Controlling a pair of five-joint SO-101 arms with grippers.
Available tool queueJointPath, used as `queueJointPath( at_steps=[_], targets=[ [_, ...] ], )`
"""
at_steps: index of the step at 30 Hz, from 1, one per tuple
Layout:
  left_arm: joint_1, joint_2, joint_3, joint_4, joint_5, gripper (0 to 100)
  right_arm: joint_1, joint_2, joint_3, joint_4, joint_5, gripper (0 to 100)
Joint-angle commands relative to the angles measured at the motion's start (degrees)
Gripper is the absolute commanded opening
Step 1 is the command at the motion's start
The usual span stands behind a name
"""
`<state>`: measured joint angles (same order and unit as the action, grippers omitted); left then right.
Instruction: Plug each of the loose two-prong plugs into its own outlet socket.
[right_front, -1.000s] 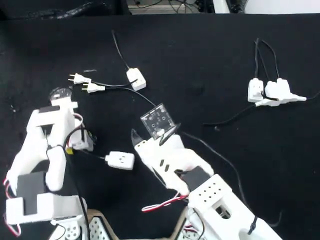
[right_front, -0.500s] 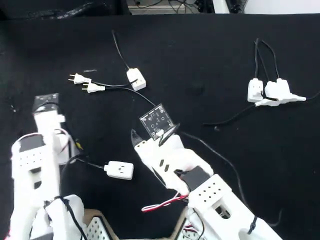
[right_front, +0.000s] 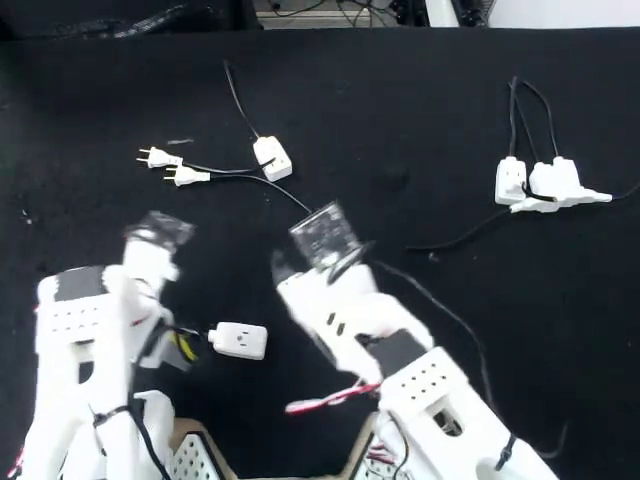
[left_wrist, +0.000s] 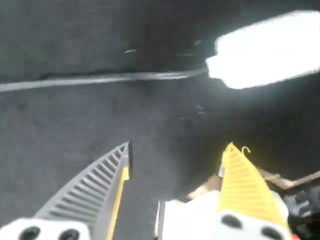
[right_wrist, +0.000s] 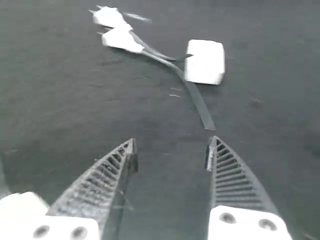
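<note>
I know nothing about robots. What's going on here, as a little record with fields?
First plug: loose on the table
Second plug: loose, beside the first
Far socket: nothing plugged in
Near socket: nothing plugged in, between the arms
Left claw: open, holding nothing
Right claw: open, holding nothing, facing both plugs
</note>
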<state>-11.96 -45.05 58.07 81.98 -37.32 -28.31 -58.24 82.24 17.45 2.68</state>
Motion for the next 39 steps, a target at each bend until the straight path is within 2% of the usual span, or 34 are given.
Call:
queueJointPath(
  at_steps=[1,3,8,20,26,35,39],
  targets=[
    [8.0,-1.1,-1.6,0.0,-0.9,30,9.1,-1.8,-2.9,-1.5,-6.6,22.2],
    [11.2,-0.6,-1.0,-1.7,1.1,30,12.0,-1.8,-3.1,-1.7,-9.8,22.2],
    [16.3,-0.5,3.6,-9.7,6.9,30,13.7,-1.8,-3.2,-1.8,-9.8,22.2],
    [18.1,-0.4,10.5,-25.8,15.6,30,13.4,-1.7,-3.2,-1.8,-9.8,22.2],
    [18.2,-0.4,10.5,-30.0,18.5,30,13.4,-1.6,-3.2,-1.8,-9.8,22.2],
    [18.5,-0.2,10.4,-30.5,25.3,30,13.4,-1.5,-3.1,-1.8,-9.8,22.2],
    [18.1,5.2,7.3,-30.5,28.9,30,12.8,-1.5,-2.9,-1.8,-9.8,22.2]
  ],
)
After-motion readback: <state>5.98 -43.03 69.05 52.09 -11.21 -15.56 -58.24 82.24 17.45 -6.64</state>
